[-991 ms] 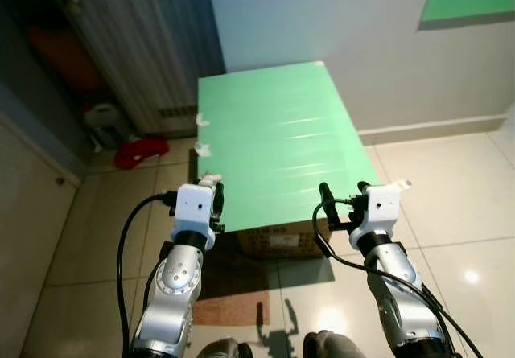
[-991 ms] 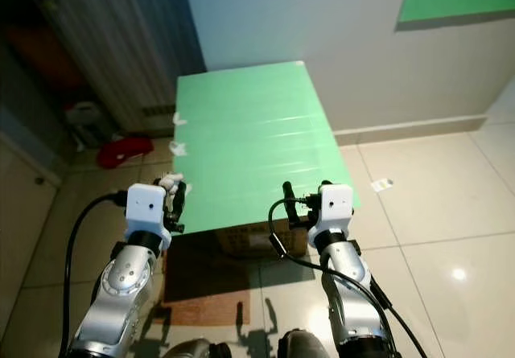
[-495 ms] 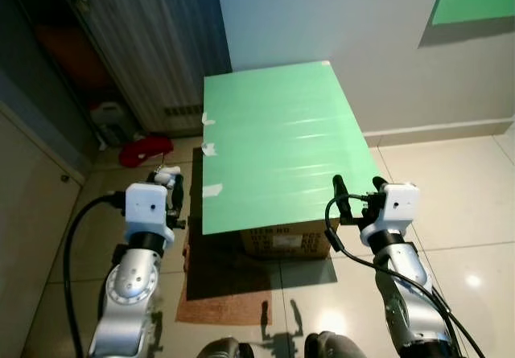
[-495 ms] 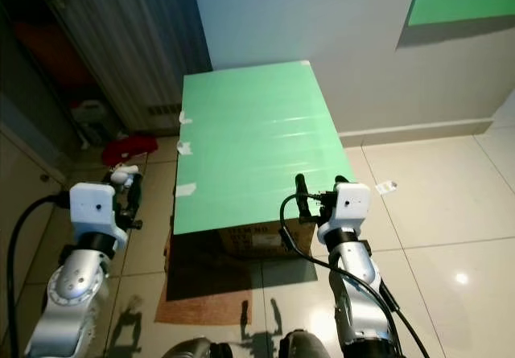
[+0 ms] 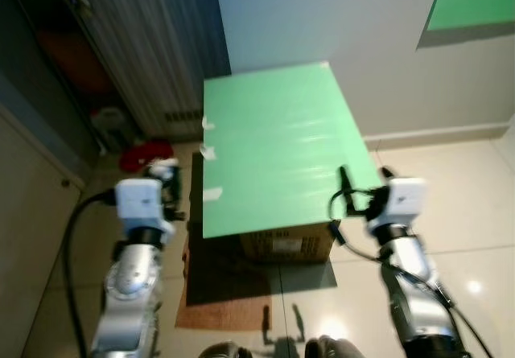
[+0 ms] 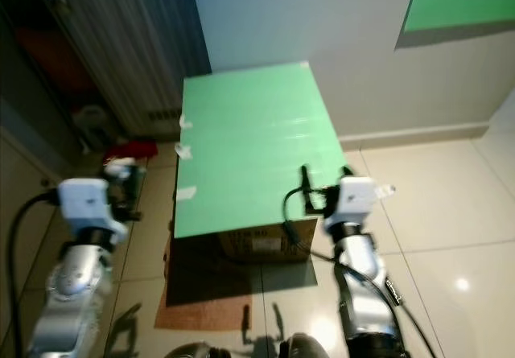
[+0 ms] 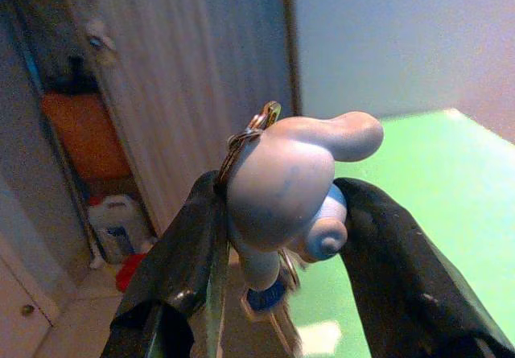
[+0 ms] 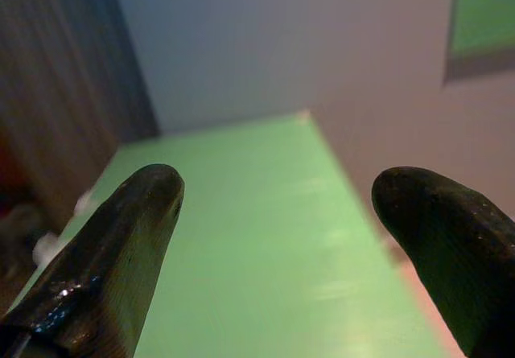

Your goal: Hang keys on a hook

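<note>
Two raised arms frame a green board [image 5: 278, 145] that lies flat on a cardboard box [image 5: 286, 244] on the tiled floor [image 5: 451, 173]. At far left, against a ribbed dark door [image 5: 153, 44], sit a white jug [image 5: 109, 121] and something red [image 5: 145, 155]. The left gripper [image 7: 278, 237], held up beside the board's left edge, is clamped on the keys [image 7: 286, 193]; from the head they are only a pale blur, but the wrist camera shows a rounded blue-white figure squeezed between the two fingers, a metal ring at its top and more hanging beneath. Right of that, the right gripper [image 8: 278, 237] hovers over the board's near right corner, fingers spread and holding nothing. A second green panel [image 5: 475, 0] is on the wall at upper right.
</note>
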